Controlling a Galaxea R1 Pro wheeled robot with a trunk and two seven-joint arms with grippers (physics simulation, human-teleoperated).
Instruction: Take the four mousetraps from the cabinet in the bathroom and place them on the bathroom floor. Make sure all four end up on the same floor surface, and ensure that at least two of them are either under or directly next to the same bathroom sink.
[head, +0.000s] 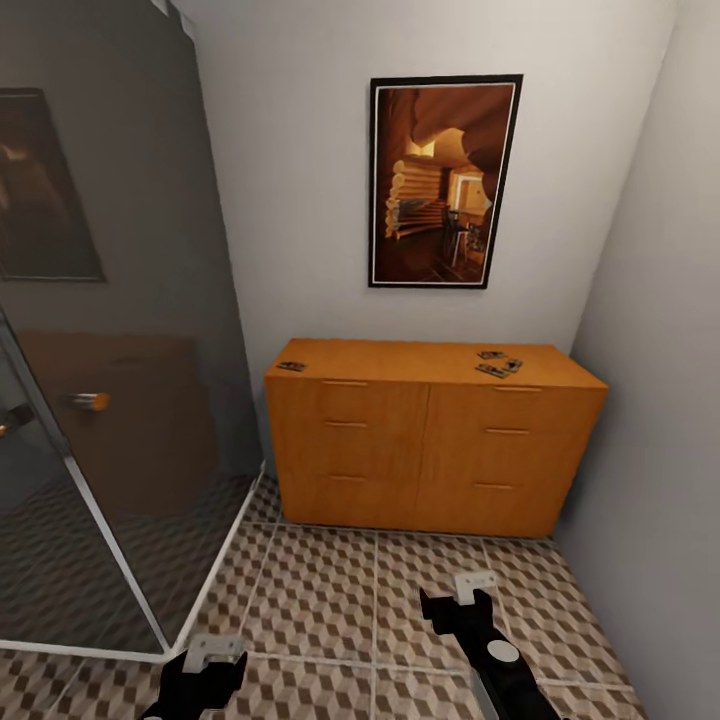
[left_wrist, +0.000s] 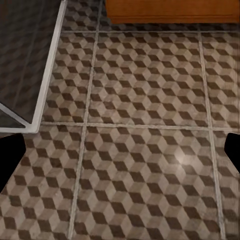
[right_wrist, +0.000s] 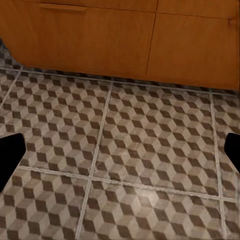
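The orange-brown cabinet (head: 430, 445) stands against the far wall, its drawers closed. One mousetrap (head: 291, 366) lies on its top near the left end. Three more mousetraps (head: 498, 363) lie clustered near the right end. Patterned bathroom floor (head: 340, 600) stretches between me and the cabinet. My left gripper (head: 212, 658) and right gripper (head: 466, 598) hover low over the tiles, well short of the cabinet. Both are open with nothing between the fingers (left_wrist: 10, 160) (right_wrist: 10, 155). The cabinet's base (right_wrist: 125, 40) shows in the right wrist view. The bathroom sink is out of view.
A glass shower enclosure (head: 110, 400) with a white frame (head: 205, 585) and a bar handle (head: 85, 401) takes up the left. A framed picture (head: 443, 182) hangs above the cabinet. The right wall (head: 660, 400) runs close beside the cabinet's right end.
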